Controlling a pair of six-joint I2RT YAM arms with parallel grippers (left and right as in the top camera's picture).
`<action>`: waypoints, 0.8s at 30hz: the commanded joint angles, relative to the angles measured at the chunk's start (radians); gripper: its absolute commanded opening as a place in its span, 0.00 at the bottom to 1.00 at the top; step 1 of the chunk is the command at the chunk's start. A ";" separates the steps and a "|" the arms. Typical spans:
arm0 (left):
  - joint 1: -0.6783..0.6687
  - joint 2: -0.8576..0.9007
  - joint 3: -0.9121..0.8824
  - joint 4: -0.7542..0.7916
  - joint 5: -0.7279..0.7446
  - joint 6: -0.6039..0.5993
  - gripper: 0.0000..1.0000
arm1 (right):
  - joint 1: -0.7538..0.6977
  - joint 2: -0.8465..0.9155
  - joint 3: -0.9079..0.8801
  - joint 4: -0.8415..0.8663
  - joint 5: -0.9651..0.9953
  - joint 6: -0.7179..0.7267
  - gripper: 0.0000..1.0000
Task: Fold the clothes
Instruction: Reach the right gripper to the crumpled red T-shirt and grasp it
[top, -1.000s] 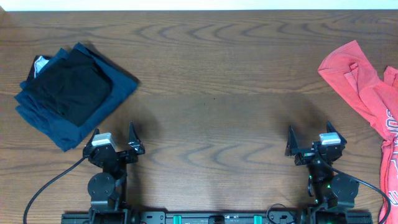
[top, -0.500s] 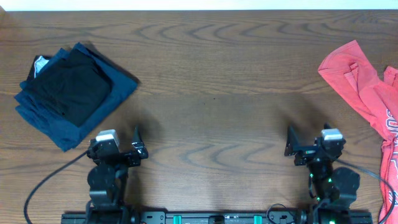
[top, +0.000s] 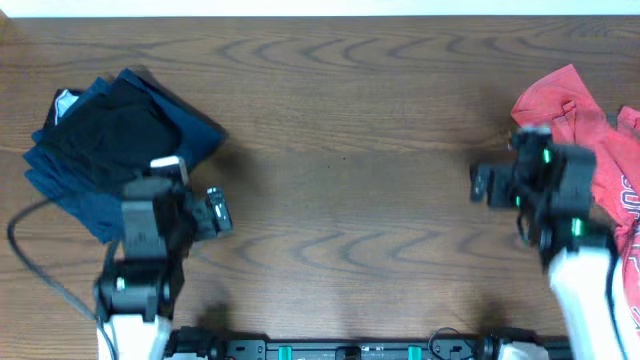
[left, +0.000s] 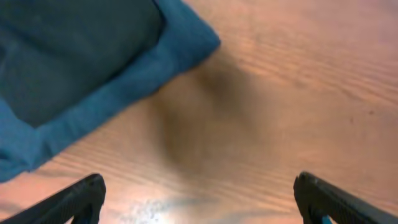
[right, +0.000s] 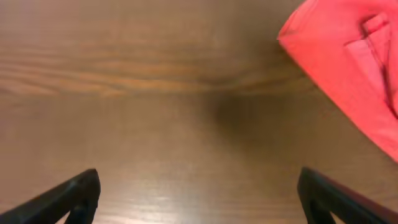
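Observation:
The coral-red T-shirt (top: 600, 150) lies crumpled at the table's right edge, partly out of view; its lettering barely shows. It also shows in the right wrist view (right: 348, 68) at the upper right. My right gripper (top: 492, 185) is open and empty, raised just left of the shirt; in the right wrist view (right: 199, 196) only bare wood lies between its fingers. My left gripper (top: 215, 212) is open and empty, beside the folded pile; the left wrist view (left: 199, 199) shows bare wood between its fingers.
A folded navy-blue garment (top: 150, 170) with a folded black garment (top: 110, 135) on top lies at the left; the navy one also shows in the left wrist view (left: 93, 68). The wooden table (top: 340, 130) spans the view.
The right arm has reached forward. The right gripper moved up to the shirt's left edge. The left gripper moved toward the folded pile.

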 joint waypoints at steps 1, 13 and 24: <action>0.002 0.084 0.073 -0.033 0.002 -0.013 0.98 | -0.013 0.183 0.160 -0.019 0.000 -0.041 0.99; 0.002 0.195 0.074 -0.035 0.081 -0.014 0.98 | -0.158 0.636 0.208 0.315 0.459 0.005 0.99; 0.002 0.195 0.074 -0.035 0.080 -0.014 0.98 | -0.309 0.817 0.208 0.431 0.424 0.005 0.88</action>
